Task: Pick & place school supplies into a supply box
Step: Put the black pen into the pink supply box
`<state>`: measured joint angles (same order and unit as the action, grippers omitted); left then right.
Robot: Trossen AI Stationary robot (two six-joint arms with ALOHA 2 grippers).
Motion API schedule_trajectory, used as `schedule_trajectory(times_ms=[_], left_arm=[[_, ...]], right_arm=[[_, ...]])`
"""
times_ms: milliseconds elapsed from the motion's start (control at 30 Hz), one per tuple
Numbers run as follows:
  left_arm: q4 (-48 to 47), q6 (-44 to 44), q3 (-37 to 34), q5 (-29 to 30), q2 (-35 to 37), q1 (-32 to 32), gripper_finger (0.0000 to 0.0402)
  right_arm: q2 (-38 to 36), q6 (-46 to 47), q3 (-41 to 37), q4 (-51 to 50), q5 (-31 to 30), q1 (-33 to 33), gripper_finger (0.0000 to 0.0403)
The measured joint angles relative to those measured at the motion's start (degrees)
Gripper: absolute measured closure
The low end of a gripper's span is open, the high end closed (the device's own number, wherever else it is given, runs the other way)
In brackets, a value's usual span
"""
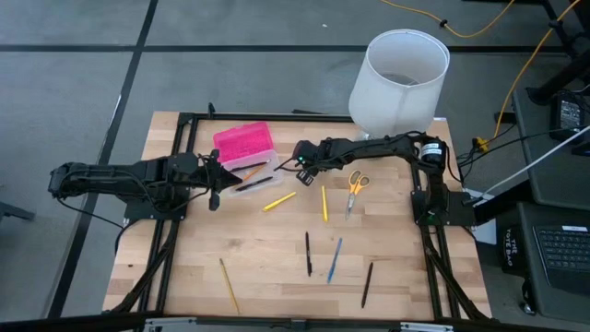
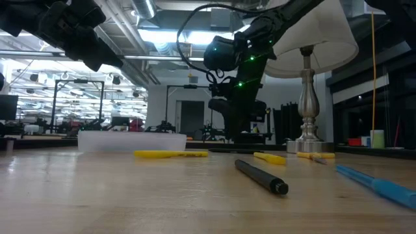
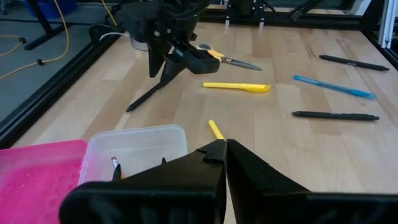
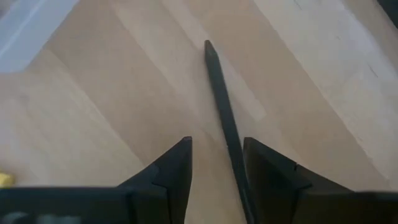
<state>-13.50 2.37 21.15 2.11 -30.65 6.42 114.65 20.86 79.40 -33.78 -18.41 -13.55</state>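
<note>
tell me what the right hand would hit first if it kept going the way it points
Probably the black pen: it lies on the table in line with the open right hand, running out between its fingers. The height above it is unclear.

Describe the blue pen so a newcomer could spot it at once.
From the white lampshade at the table's far corner, cross to the near half. Three pens lie there; the blue pen is the middle one, the only blue thing, flanked by black pens.
</note>
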Motion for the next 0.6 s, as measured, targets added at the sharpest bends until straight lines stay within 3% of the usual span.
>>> schedule_trajectory(times_ms=[600], left_arm=[[0.01,2.41,0.0,-0.02,0.02,0.0,0.0396]], right_arm=[[1.29,-3.62,-0.04,1.62,0.46,-2.31,0.0256]])
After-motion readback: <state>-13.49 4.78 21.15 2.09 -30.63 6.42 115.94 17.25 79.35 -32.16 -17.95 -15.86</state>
